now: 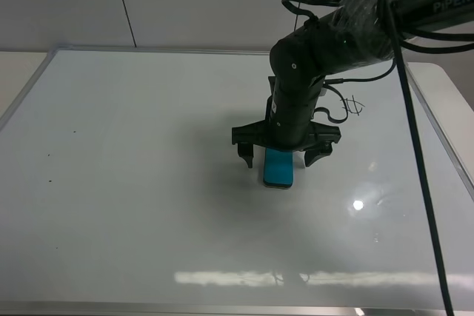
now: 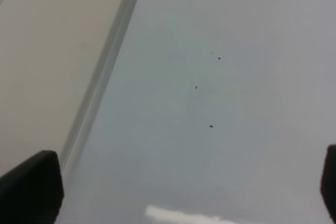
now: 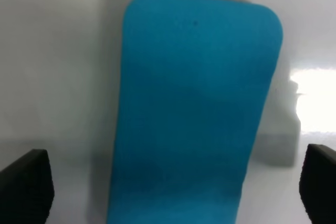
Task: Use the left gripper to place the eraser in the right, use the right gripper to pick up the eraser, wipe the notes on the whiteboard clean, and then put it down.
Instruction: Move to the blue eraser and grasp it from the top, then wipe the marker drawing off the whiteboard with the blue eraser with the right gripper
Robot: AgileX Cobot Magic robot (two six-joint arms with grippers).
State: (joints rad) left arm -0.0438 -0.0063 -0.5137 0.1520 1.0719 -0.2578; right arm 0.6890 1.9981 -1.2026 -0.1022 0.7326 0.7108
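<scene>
Eraser [image 1: 278, 170] lies flat near the middle of the whiteboard [image 1: 133, 183], notes [image 1: 355, 106] unwiped. Right pincer [image 1: 281, 159] is released and straddles it, likely to pinch its long sides. Left pincer [image 2: 178, 187] is released, empty, over the whiteboard's edge.

Robot lab: flat whiteboard [image 1: 148, 183] under PiPER arm [image 1: 333, 38]

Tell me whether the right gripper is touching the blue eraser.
Apart. The right wrist view shows strips of bare glossy whiteboard separating the open right gripper from the blue rectangular eraser on both sides.
</scene>
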